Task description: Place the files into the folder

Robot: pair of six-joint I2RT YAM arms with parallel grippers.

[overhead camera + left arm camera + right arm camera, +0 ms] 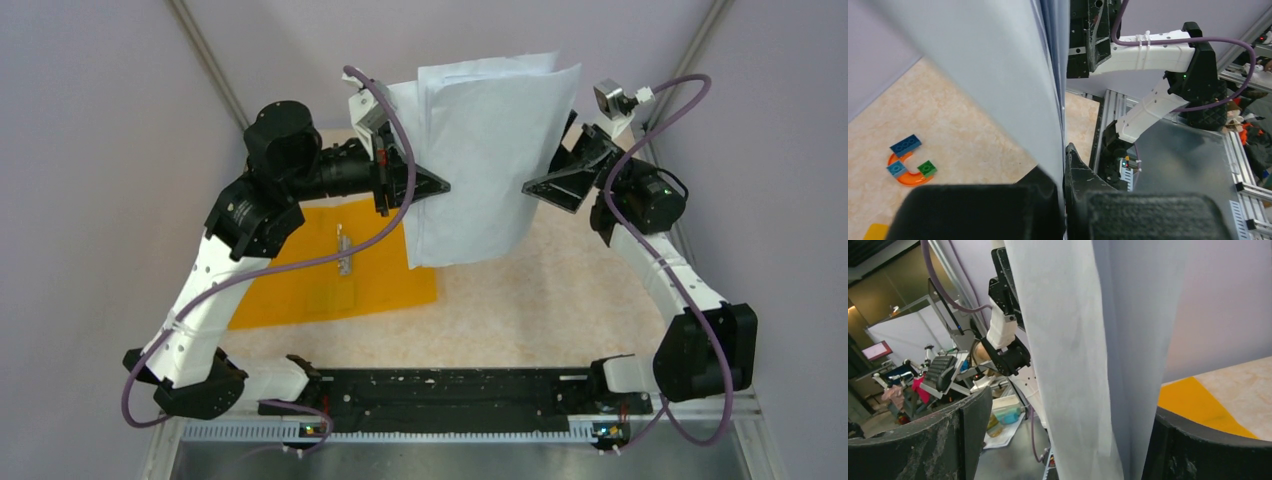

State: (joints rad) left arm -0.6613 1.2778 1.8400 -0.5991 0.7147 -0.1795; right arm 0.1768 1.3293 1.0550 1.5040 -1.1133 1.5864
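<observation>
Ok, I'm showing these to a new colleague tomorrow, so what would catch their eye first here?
A sheaf of white files hangs upright in mid-air at the centre. The shut left claw pinches its left edge, and the right claw stands open around the opposite edge. Below and to the left, the orange folder lies flat on the table, its metal clip showing.

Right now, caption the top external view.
Left tool holds the files aloft near the open folder; right tool open at their edge.
</observation>
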